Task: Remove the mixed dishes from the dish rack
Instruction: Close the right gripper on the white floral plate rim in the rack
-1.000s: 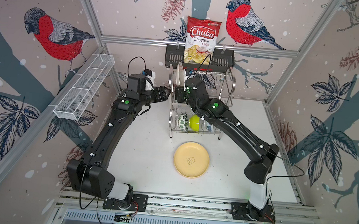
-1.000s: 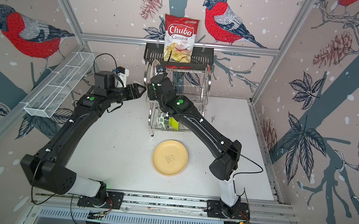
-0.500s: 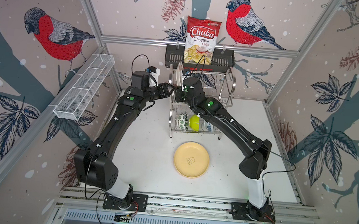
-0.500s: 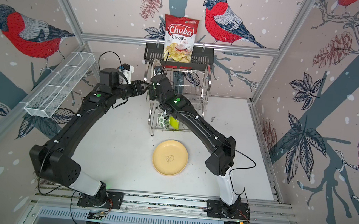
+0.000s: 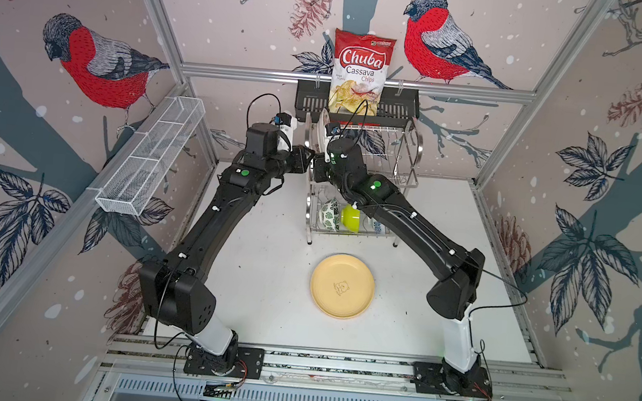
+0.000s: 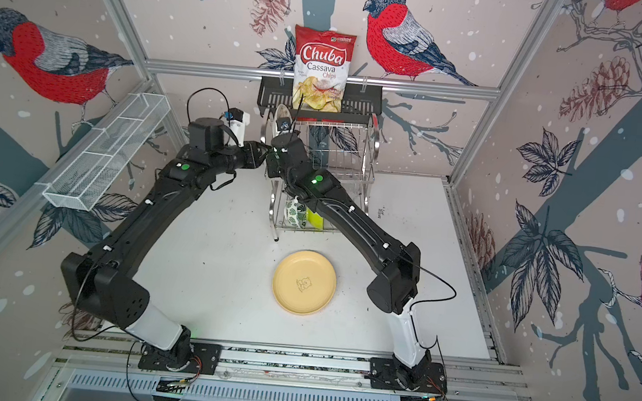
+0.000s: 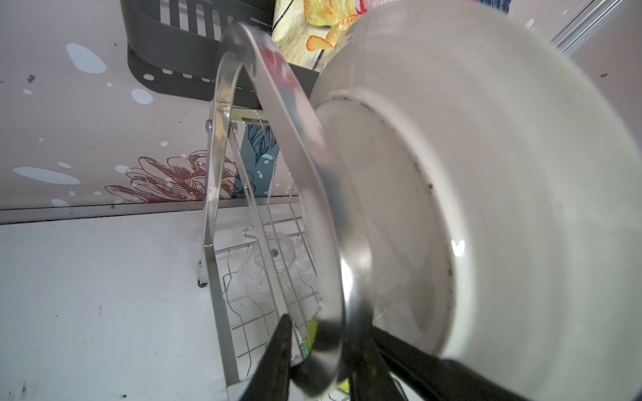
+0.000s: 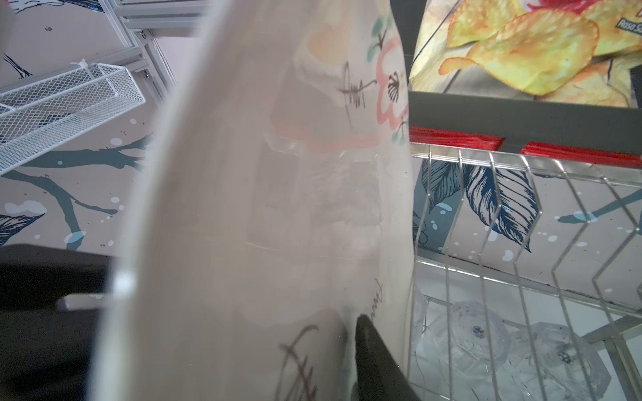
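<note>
Standing between right jaws, cream floral plate (image 8: 278, 208), upright

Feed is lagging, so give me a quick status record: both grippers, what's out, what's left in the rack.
left gripper: jaws astride the side handle of the dish rack; grip unconfirmed
right gripper: at the cream floral plate, upright in the upper tier; grip unconfirmed
unloaded: pale yellow plate, flat on the table
lower tier: green-leaf bowl, lime green bowl, blue-patterned bowl, glass tumblers
</note>
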`<control>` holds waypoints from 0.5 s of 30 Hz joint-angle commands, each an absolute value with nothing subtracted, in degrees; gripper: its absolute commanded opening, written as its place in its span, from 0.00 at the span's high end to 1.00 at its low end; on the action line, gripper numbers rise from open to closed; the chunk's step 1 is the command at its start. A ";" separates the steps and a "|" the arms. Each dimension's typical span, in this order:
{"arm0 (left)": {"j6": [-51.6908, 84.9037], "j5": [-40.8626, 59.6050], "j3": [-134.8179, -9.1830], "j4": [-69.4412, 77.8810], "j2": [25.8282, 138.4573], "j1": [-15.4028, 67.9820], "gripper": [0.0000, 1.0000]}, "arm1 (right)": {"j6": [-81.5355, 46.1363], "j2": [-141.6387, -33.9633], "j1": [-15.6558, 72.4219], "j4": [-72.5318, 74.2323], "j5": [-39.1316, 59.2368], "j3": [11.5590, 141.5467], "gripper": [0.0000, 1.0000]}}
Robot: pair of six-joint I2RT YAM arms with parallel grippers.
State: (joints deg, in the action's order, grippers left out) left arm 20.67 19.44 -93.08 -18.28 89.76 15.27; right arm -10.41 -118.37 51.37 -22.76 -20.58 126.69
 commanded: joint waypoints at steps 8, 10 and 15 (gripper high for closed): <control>27.51 22.80 -93.43 -18.75 88.77 15.73 0.79 | -12.01 -114.71 51.61 -19.77 -19.25 125.50 0.87; 27.40 22.76 -93.43 -18.81 88.64 15.72 0.79 | -12.51 -114.39 51.60 -19.41 -18.92 125.55 0.88; 26.84 22.15 -93.11 -19.47 88.24 15.70 0.79 | -13.69 -113.57 51.59 -18.66 -18.06 126.28 0.92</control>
